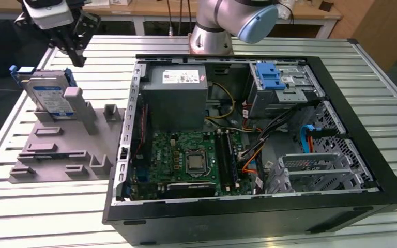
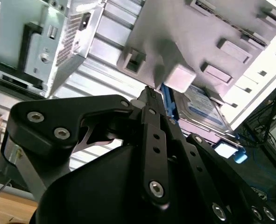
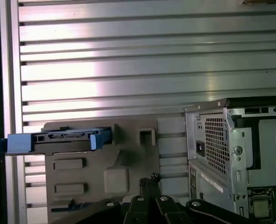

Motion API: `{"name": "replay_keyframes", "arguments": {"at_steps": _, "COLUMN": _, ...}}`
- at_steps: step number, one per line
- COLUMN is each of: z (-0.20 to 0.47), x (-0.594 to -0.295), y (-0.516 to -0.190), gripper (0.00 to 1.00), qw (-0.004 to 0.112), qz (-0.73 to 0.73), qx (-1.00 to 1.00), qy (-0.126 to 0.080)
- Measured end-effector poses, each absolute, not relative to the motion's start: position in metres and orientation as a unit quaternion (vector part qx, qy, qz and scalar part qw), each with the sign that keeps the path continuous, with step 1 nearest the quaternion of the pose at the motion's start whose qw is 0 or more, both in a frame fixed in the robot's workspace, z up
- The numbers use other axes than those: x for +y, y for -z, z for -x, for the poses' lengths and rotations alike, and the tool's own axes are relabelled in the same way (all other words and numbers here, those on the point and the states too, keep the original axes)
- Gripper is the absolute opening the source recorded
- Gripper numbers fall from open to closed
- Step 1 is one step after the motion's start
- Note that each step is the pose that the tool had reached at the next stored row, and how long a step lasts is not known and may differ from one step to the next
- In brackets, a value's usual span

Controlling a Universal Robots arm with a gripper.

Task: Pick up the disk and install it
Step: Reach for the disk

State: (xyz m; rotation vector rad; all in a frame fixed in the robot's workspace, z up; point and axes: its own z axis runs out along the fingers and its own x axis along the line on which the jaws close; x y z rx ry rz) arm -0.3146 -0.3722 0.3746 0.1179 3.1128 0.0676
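Overhead, gripper hovering with fingers pressed together, pinching nothing, hanging above the disk without touching it, disk standing upright on edge in grey holder, holder sitting on slatted table, at the exterior view's left of open computer case.

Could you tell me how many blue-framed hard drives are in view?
1: the disk stands on edge in the grey holder, at the exterior view's left of the computer case. The case's drive bays may hide others.
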Motion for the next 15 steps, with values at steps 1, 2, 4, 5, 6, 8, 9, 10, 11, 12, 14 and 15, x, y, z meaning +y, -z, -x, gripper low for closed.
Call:
{"name": "replay_keyframes", "arguments": {"at_steps": 1, "z": 0.319, "x": -0.372, "y": -0.374, "gripper": 0.11, "qw": 0.013, "qz": -0.038, "qx": 0.999, "qy": -0.022}}
{"name": "replay_keyframes", "arguments": {"at_steps": 2, "z": 0.324, "x": -0.371, "y": -0.374, "gripper": 0.11, "qw": 0.013, "qz": -0.038, "qx": 0.999, "qy": -0.022}}
{"name": "replay_keyframes", "arguments": {"at_steps": 4, "z": 0.333, "x": -0.370, "y": -0.373, "gripper": 0.11, "qw": 0.013, "qz": -0.038, "qx": 0.999, "qy": -0.022}}
{"name": "replay_keyframes", "arguments": {"at_steps": 5, "z": 0.337, "x": -0.370, "y": -0.373, "gripper": 0.11, "qw": 0.013, "qz": -0.038, "qx": 0.999, "qy": -0.022}}
{"name": "replay_keyframes", "arguments": {"at_steps": 6, "z": 0.342, "x": -0.369, "y": -0.372, "gripper": 0.11, "qw": 0.013, "qz": -0.038, "qx": 0.999, "qy": -0.022}}
{"name": "replay_keyframes", "arguments": {"at_steps": 8, "z": 0.351, "x": -0.368, "y": -0.372, "gripper": 0.11, "qw": 0.013, "qz": -0.038, "qx": 0.999, "qy": -0.022}}
{"name": "replay_keyframes", "arguments": {"at_steps": 9, "z": 0.355, "x": -0.367, "y": -0.371, "gripper": 0.11, "qw": 0.013, "qz": -0.038, "qx": 0.999, "qy": -0.022}}
{"name": "replay_keyframes", "arguments": {"at_steps": 10, "z": 0.360, "x": -0.366, "y": -0.371, "gripper": 0.11, "qw": 0.013, "qz": -0.038, "qx": 0.999, "qy": -0.022}}
{"name": "replay_keyframes", "arguments": {"at_steps": 11, "z": 0.365, "x": -0.365, "y": -0.370, "gripper": 0.11, "qw": 0.013, "qz": -0.038, "qx": 0.999, "qy": -0.022}}
{"name": "replay_keyframes", "arguments": {"at_steps": 12, "z": 0.369, "x": -0.365, "y": -0.370, "gripper": 0.11, "qw": 0.013, "qz": -0.038, "qx": 0.999, "qy": -0.022}}
{"name": "replay_keyframes", "arguments": {"at_steps": 14, "z": 0.378, "x": -0.362, "y": -0.369, "gripper": 0.11, "qw": 0.013, "qz": -0.038, "qx": 0.999, "qy": -0.022}}
{"name": "replay_keyframes", "arguments": {"at_steps": 15, "z": 0.383, "x": -0.361, "y": -0.369, "gripper": 0.11, "qw": 0.013, "qz": -0.038, "qx": 0.999, "qy": -0.022}}
